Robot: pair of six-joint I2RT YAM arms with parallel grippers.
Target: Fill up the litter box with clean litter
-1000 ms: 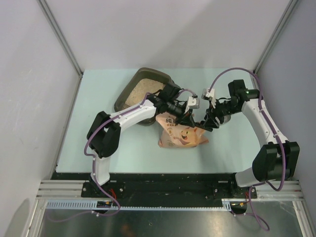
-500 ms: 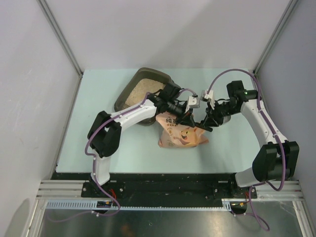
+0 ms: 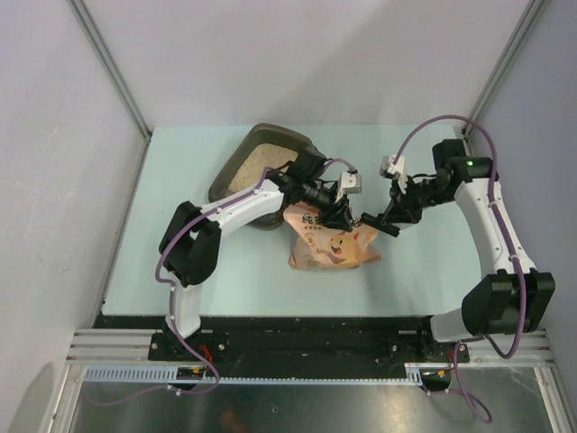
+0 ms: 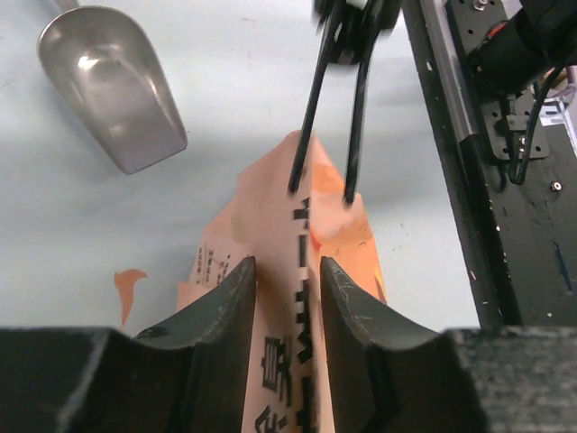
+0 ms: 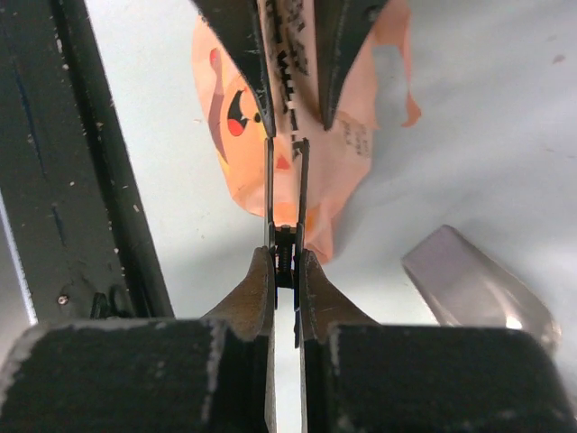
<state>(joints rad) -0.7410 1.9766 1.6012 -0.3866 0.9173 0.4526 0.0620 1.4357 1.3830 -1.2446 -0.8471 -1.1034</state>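
The dark litter box (image 3: 236, 166) stands at the back left, with pale clean litter (image 3: 260, 161) in it. A salmon-pink cat bag (image 3: 329, 245) stands upright in front of it. My left gripper (image 3: 341, 215) is over the bag's top. In the left wrist view its jaws (image 4: 288, 262) stand apart on either side of the bag's folded top edge (image 4: 305, 225). My right gripper (image 5: 287, 254) is shut on a black spring clip (image 5: 287, 257). The clip's two thin prongs (image 4: 297, 135) reach the bag's top from the right.
A grey metal scoop (image 4: 113, 86) lies on the table beyond the bag, also seen as the scoop (image 5: 478, 293) to the right of my right fingers. A small torn orange scrap (image 4: 129, 281) lies beside the bag. Black frame rails (image 4: 505, 180) run along the near edge.
My right jaws have closed on the clip and the right arm has swung out to the right. My left jaws have opened off the bag's top edge.
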